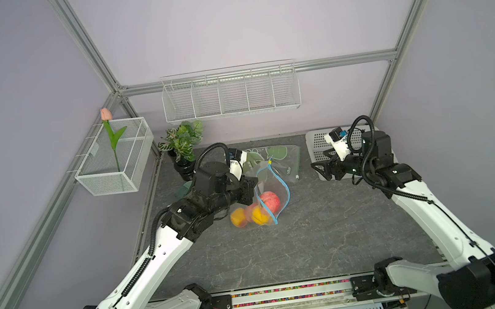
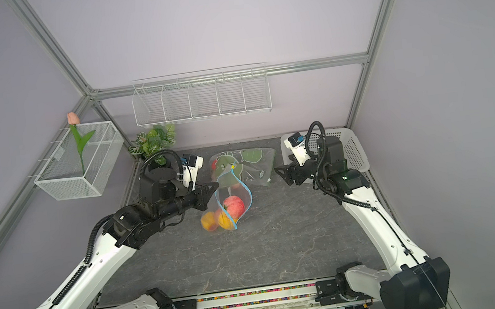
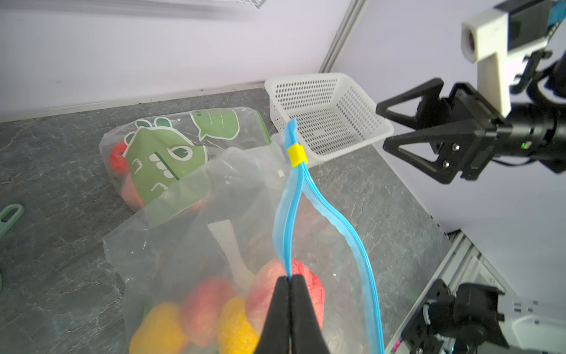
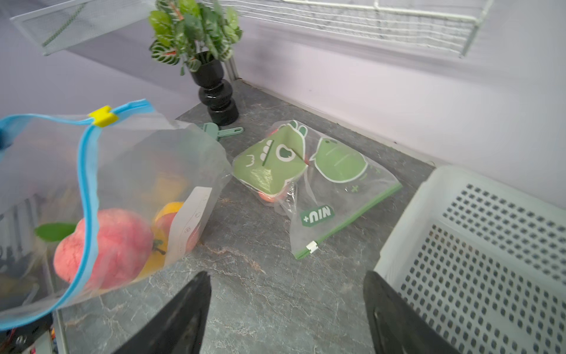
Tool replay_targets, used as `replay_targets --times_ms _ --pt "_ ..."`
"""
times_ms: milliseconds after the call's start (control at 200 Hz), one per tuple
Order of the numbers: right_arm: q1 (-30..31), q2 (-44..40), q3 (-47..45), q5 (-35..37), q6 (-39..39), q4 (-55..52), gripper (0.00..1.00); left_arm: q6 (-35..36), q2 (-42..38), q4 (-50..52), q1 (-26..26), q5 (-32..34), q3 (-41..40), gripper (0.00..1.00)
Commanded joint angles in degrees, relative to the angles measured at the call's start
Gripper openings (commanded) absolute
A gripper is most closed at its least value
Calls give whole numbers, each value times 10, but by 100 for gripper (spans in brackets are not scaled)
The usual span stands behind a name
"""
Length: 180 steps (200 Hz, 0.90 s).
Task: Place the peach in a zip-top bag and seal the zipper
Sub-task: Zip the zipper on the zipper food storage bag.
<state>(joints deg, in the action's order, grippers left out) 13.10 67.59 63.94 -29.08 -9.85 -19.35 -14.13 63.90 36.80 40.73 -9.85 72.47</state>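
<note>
Lilac walls, a grey marbled worktop (image 1: 313,233), and the action sits at its middle. The left claw (image 3: 289,277) is clamped tight on the blue zipper strip (image 3: 286,220) of the zip-top bag (image 1: 271,190), holding the mouth up off the stone while the bag's belly hangs clear of it. The peach (image 4: 107,245), pink-red with a green leaf, appears to lie just inside that gaping mouth, resting against the yellow and orange fruit (image 3: 159,328) deeper in.

The right claw (image 3: 382,127) hangs spread wide and empty, well apart from the bag, near the white basket (image 1: 318,143).

How will this handle? The film looks thin, limp and slick, and with several fruits aboard the load likely drags on that single pinch. The zipper strip is the stiffer part, so it's the sensible place to hold. The yellow slider (image 3: 297,154) sits at the far end of the track, a small hard tab, probably the spot for the free claw to take. The round peach could roll out if the mouth tips.
</note>
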Motion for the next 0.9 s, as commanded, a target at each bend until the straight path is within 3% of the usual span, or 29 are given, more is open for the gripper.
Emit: replay_targets --times_ms 0,150,385,465,690,895 --pt "2 -15 -22 -104 -92 47 79 78 -1 59 -9 -100 24 0" --pt "30 -17 -34 -132 -151 73 78 106 6 83 -9 -146 37 0" --pt "89 -5 -40 -164 -336 49 78 104 0 96 -9 -158 37 0" --pt "99 6 -33 -169 -350 46 76 103 -5 98 -9 -146 32 0" --pt "121 44 2 -176 -382 15 58 96 -9 88 -9 -148 25 0" --pt "137 69 21 -170 -399 -3 55 93 -10 84 -9 -149 20 0"
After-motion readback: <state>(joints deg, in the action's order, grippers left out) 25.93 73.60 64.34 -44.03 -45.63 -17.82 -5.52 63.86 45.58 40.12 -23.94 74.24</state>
